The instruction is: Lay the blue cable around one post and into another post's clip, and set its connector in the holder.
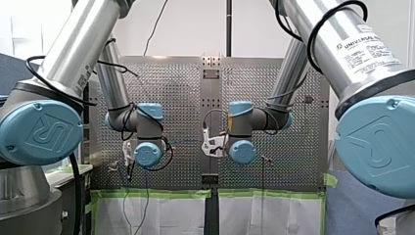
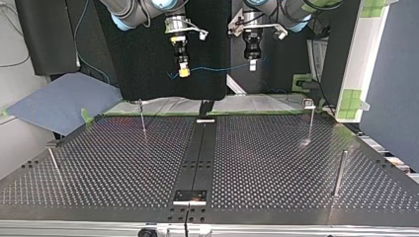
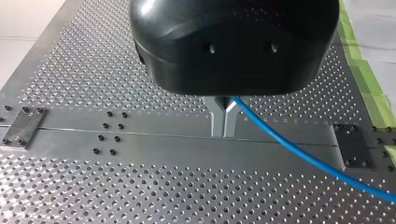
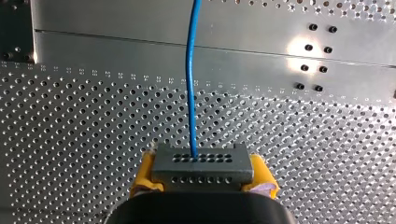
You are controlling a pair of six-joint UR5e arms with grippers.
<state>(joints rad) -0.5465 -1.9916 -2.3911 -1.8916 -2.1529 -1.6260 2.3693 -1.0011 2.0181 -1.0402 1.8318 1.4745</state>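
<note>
Both arms hover raised, my left gripper (image 2: 252, 64) and right gripper (image 2: 184, 70) clamped shut.

Perforated table (image 2: 276, 163), upright posts (image 2: 340, 173), dark centre strip (image 2: 200, 153)

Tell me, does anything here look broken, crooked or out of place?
Nothing stands out. The blue cable runs between my left end effector, shut on it, and my right end effector, which grips it too, both above the table.
</note>
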